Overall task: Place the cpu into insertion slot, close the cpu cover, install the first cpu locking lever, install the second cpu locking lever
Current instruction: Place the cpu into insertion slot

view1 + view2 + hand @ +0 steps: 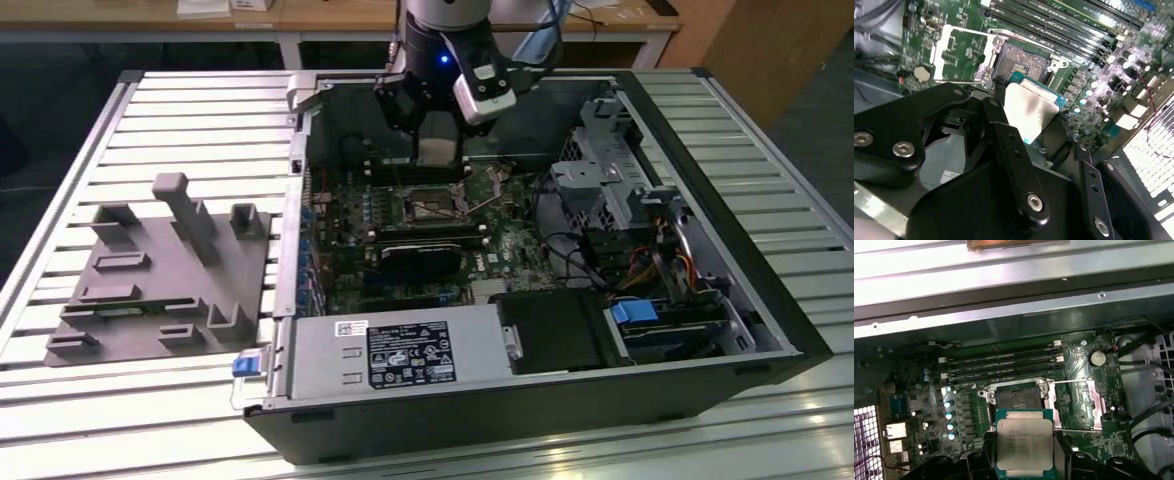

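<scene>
Grey metal slats form the table (147, 120) in the exterior view, and on it lies an open computer case (767, 300) with the green motherboard (507, 250) facing up. The arm reaches down into the case, and the gripper (441, 160) hangs over the board, just above the insertion slot (430, 207). A grey plastic fixture (167, 270) stands on the table at the exterior view's left, right beside the case.

In the second wrist view the black fingers (1001, 125) are closed on the cpu (1031, 112) — its dull silver top faces the camera. The insertion slot (1021, 62) is near it, with the dark contact field exposed. The cpu cover (961, 52) is flipped open and lies flat beside the insertion slot.

In the first wrist view the cpu (1025, 442) sits between the two fingers, gripped at its opposite edges, close to the insertion slot (1016, 397) but not in it. The cpu cover (1079, 405) is open to one side — near a round coin battery (1097, 358).
</scene>
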Action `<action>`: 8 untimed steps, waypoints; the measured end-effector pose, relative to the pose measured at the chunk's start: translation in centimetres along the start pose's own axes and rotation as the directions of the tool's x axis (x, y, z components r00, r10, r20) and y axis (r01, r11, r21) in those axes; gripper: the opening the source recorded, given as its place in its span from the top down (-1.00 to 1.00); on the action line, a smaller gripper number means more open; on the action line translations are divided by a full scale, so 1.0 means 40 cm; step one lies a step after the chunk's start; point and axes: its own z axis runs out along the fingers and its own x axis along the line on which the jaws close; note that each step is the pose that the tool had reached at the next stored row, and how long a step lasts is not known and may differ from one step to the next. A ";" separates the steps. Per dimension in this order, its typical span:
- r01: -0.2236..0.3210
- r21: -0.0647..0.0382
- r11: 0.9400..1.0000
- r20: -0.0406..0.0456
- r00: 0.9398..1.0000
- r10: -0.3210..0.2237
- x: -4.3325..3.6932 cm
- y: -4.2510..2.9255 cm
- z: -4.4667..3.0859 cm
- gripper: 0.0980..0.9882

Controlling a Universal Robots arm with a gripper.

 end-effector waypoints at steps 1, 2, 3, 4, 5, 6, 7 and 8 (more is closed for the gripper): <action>-0.017 0.000 1.000 0.001 1.000 0.017 0.000 0.000 0.001 0.01; -0.035 0.001 0.999 0.003 0.999 0.035 0.000 0.000 0.001 0.01; -0.053 0.001 0.999 0.004 0.999 0.053 0.000 0.000 0.002 0.01; -0.071 0.001 0.997 0.005 0.997 0.071 0.000 0.000 0.003 0.01; -0.090 0.002 0.996 0.007 0.996 0.090 0.000 0.000 0.003 0.01; -0.108 0.002 0.994 0.008 0.994 0.108 0.000 0.000 0.004 0.01; -0.126 0.002 0.992 0.010 0.992 0.126 0.000 0.000 0.005 0.01; -0.144 0.002 0.990 0.011 0.990 0.144 0.000 0.000 0.006 0.01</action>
